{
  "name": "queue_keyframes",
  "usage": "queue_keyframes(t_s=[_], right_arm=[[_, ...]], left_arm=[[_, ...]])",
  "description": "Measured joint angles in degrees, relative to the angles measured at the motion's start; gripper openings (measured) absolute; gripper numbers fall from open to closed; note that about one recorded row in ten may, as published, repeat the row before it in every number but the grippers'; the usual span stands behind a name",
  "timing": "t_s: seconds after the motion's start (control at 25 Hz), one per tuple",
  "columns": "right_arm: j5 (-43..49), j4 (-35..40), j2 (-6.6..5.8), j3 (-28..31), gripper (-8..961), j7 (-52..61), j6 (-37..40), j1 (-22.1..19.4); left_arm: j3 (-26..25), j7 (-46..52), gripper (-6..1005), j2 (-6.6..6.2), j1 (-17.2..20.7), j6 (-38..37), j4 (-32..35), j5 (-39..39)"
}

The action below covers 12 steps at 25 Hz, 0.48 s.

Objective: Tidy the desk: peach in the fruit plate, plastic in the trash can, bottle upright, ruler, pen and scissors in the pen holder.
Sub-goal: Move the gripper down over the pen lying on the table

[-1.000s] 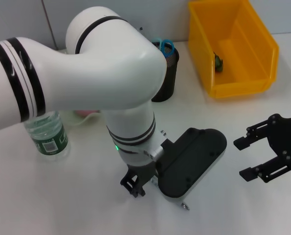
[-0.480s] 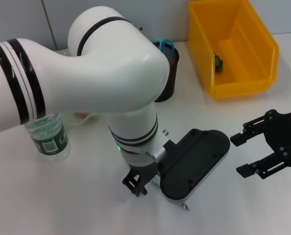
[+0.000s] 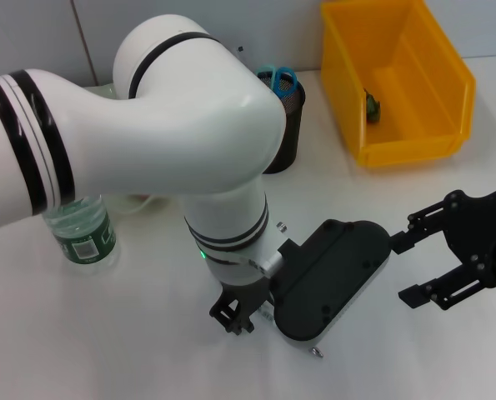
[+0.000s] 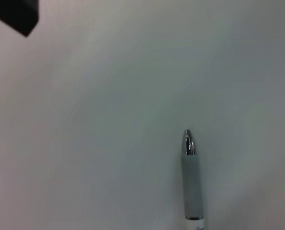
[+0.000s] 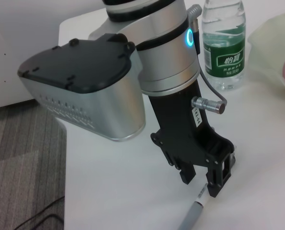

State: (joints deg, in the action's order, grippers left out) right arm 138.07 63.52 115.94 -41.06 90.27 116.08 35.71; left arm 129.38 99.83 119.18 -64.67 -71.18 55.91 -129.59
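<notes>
Right gripper (image 3: 423, 267) has crept left — jaws apart.

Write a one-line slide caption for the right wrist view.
Left gripper lowered over the pen on the white desk, upright water bottle behind it.

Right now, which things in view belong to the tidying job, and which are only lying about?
Job: pen under left gripper, upright bottle, scissors in pen holder, trash can.
Lying about: cables on the floor; right gripper waits open.
</notes>
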Motion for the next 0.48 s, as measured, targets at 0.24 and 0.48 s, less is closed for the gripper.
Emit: queue_keyframes(t_s=[0.24,0.48], right_arm=[[-0.1,0.1,0.22,-0.1,744,0.0,0.1,0.1],[0.1,0.2,0.54,-0.1,744,0.0,0.3,0.2]], left_arm=[[0.2,0.7,477,0.0,0.2,0.1,0.5,0.0],[0.7,1.1,354,0.0,0.4,0.5,0.8,0.0]])
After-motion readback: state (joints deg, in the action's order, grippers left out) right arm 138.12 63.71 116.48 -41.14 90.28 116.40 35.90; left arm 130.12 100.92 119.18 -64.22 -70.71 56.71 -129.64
